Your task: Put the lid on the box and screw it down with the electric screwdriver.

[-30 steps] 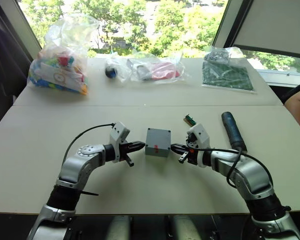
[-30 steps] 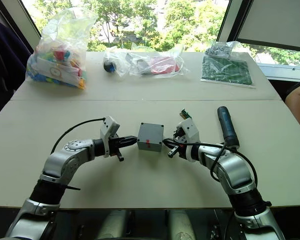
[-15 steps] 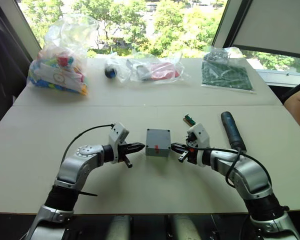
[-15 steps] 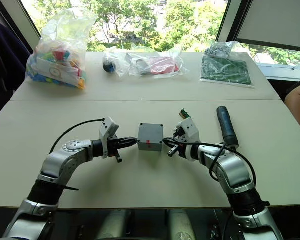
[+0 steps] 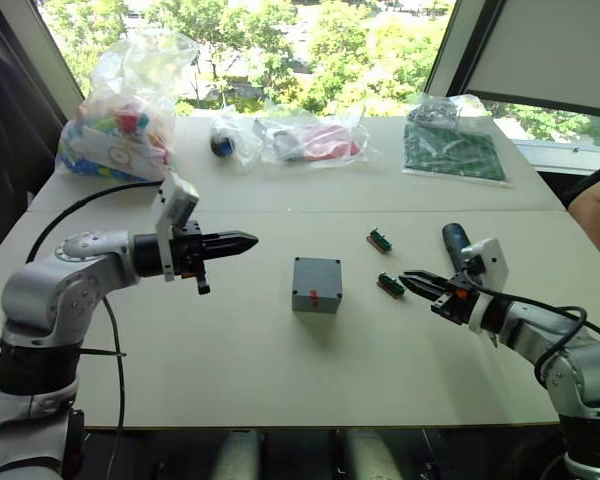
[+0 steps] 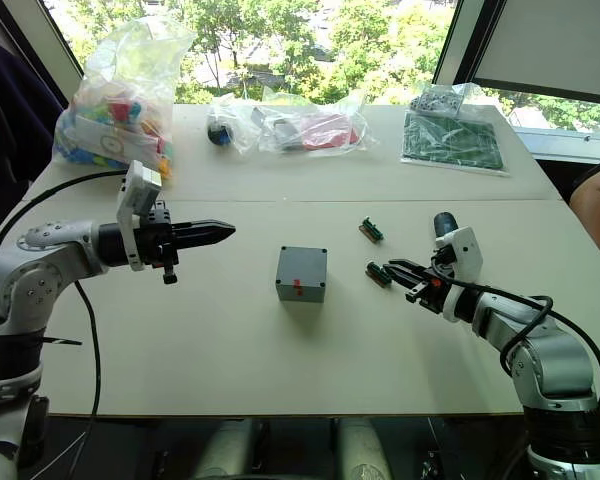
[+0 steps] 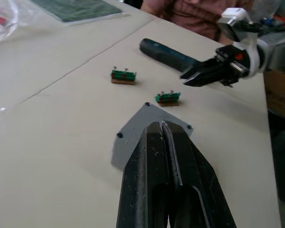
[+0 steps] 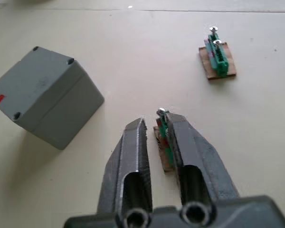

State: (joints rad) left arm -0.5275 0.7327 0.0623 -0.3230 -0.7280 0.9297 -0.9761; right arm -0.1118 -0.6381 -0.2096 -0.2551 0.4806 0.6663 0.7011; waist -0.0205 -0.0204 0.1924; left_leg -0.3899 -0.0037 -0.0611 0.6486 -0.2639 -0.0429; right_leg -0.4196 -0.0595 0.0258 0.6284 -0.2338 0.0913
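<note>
Box (image 5: pixel 316 284) sits mid-table (image 5: pixel 230 350), lid (image 8: pixel 35 80) on top, red mark on side facing robot. Left gripper (image 5: pixel 248 241) raised left of box, well apart, fingers pressed together, holding nothing. Right gripper (image 5: pixel 410 279) right of box, fingers slightly parted, tips just beside green connector (image 5: pixel 388 285); nothing clamped. Second connector (image 5: pixel 380 240) farther back. Screwdriver (image 7: pixel 168 55) lies on table behind right gripper, untouched. Bags (image 5: pixel 130 110) along far edge.
</note>
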